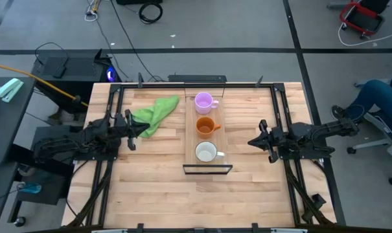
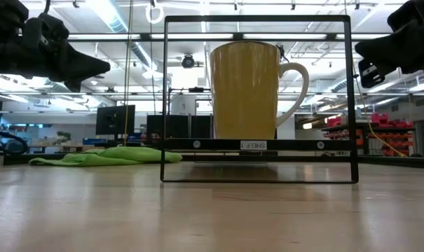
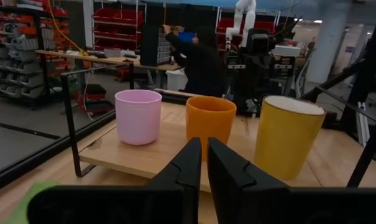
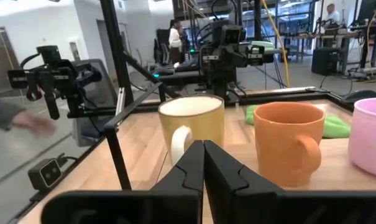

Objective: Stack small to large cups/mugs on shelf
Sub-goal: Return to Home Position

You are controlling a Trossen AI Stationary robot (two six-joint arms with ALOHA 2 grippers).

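Observation:
Three handled mugs stand upright in a row on the shelf (image 1: 190, 139), a light-wood plank with black end frames at the table's middle. The light purple mug (image 1: 204, 101) is farthest, the orange mug (image 1: 205, 125) is in the middle, and the third mug (image 1: 205, 152), yellow outside and white inside, is nearest. Their handles point toward the table's right. My left gripper (image 1: 132, 134) hovers shut left of the shelf, facing the mugs (image 3: 210, 121). My right gripper (image 1: 253, 141) hovers shut on the shelf's right, facing the yellow mug (image 4: 191, 127) and the orange mug (image 4: 287, 143).
A crumpled green cloth (image 1: 155, 113) lies on the table between my left gripper and the shelf's far end. Black rails (image 1: 278, 110) run along the table's sides. A seated person (image 1: 380, 97) is beyond the right edge. Bare wood lies in front of the shelf.

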